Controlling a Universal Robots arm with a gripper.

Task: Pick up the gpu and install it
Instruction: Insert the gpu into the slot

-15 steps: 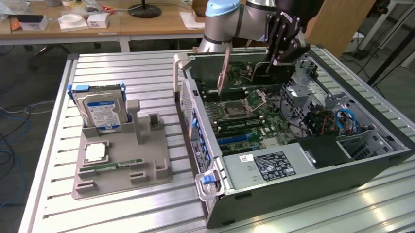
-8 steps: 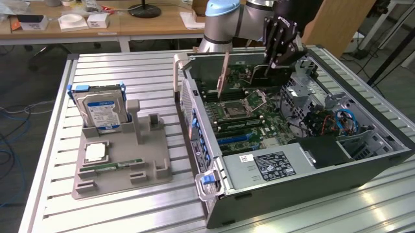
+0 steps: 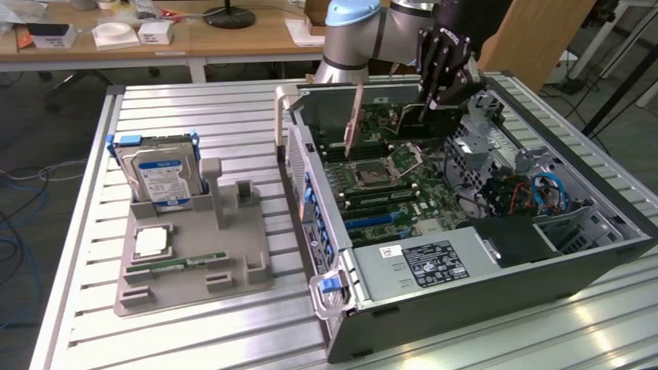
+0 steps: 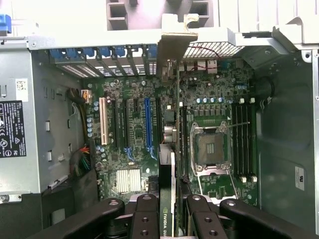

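Exterior view: the robot arm's black hand is recorded inside the open dark-grey computer case. It is clenched on the gpu, a thin green circuit-board card with a silver metal bracket, which is held on edge over the green motherboard. A grey moulded holder bearing a silver hard drive with blue label is listed on the slatted aluminium table, well apart from the case. Pick-up is judged done; installation is judged unfinished, since seating in a slot cannot be confirmed. Wrist view, by contrast: the card is seen edge-on between the black fingers, lined up between the long blue expansion slot and the square silver processor socket.
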